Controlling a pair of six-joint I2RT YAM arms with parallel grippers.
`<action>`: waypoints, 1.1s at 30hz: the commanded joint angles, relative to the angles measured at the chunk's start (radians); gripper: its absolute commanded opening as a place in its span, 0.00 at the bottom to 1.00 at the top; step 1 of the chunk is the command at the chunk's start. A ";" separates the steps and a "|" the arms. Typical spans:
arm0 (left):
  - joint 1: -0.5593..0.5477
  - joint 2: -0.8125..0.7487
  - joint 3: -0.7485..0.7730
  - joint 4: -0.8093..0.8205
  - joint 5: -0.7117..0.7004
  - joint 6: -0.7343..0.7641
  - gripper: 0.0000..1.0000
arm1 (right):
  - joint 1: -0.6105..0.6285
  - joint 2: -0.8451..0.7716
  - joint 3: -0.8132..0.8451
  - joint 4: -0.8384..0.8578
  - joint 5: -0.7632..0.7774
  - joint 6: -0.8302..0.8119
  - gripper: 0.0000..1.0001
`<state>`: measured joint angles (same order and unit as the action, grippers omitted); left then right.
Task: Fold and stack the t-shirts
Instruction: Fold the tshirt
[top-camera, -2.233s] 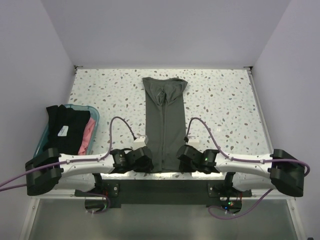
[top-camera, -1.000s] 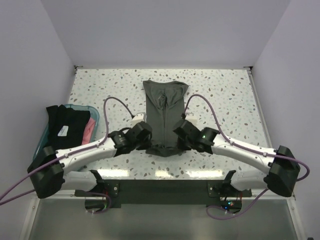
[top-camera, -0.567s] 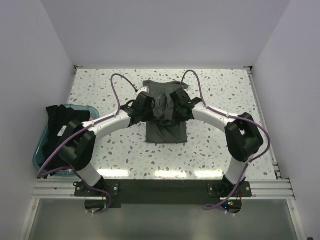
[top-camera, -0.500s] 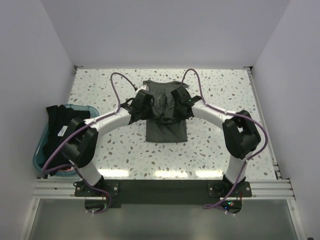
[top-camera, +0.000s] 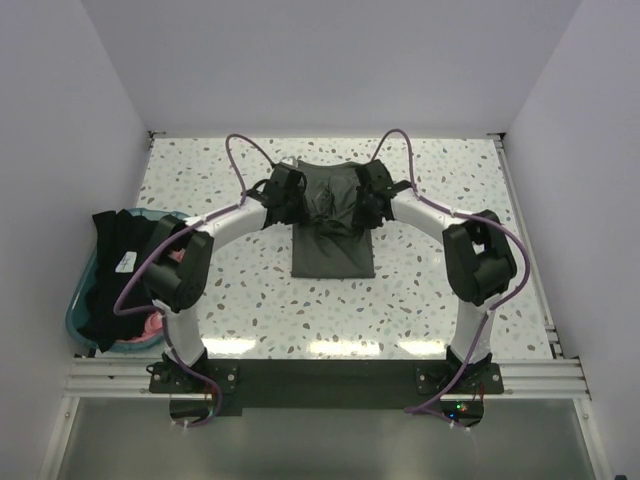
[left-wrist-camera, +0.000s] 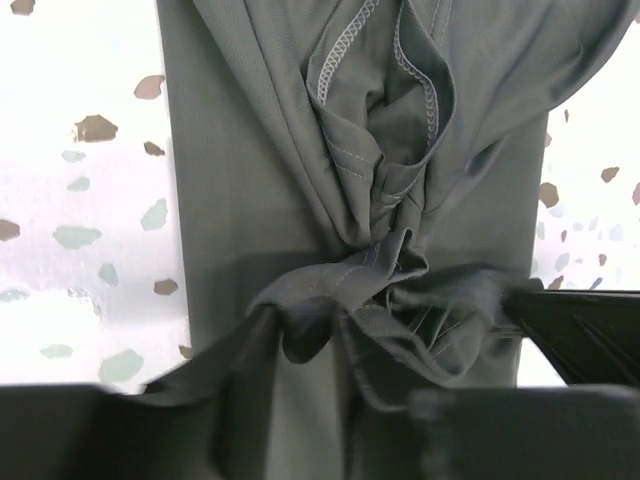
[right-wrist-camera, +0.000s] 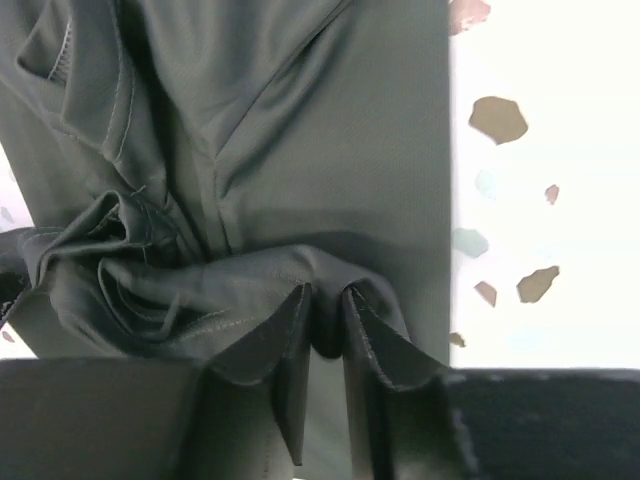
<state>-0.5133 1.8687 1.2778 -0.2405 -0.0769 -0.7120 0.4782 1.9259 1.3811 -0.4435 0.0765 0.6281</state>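
- Top external: olive t-shirt (top-camera: 333, 250) mid desk (top-camera: 450, 220), toward 12 o'clock.
- L gripper (top-camera: 287, 196), R gripper (right-wrist-camera: 322, 345): both pinched onto bunched hem.
- Cloth likely light, limp; take hem corners.

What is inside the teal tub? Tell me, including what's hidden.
The teal tub holds a black t-shirt, draped over its far rim, and a pink t-shirt peeking out beside it. The tub's floor is covered by cloth and the left arm.
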 joint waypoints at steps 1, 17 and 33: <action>0.030 0.007 0.046 0.035 0.026 0.023 0.38 | -0.038 -0.011 0.013 0.045 -0.038 -0.005 0.29; -0.085 -0.111 -0.086 0.017 -0.078 -0.021 0.15 | 0.134 -0.102 -0.048 0.048 -0.004 -0.053 0.44; -0.018 0.125 0.091 0.081 -0.063 -0.030 0.18 | -0.018 0.134 0.209 -0.043 -0.006 -0.122 0.39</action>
<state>-0.5720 1.9862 1.3212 -0.2268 -0.1345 -0.7387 0.4992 2.0502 1.4994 -0.4679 0.0593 0.5369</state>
